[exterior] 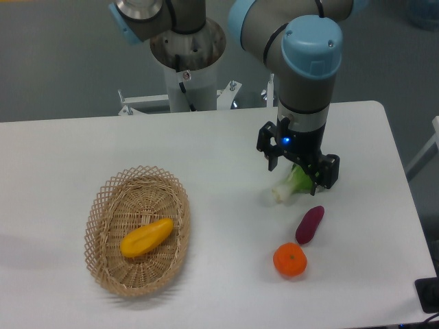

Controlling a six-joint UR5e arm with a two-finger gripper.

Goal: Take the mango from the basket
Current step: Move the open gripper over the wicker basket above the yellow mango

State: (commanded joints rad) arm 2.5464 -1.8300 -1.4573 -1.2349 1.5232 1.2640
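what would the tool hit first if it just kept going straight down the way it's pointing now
Probably the green-and-white vegetable lying right under the tool, then the table. Depth is hard to judge, so it may already be touching.

Arm: one arm, grey links with light blue joint caps, reaching from the pedestal at the back over the right half of the surface.
Wrist: points straight down; a small blue light shines on the black part under it.
Hand (298,175): black, low, close to the surface.
Fingers: opening cannot be judged from this view.
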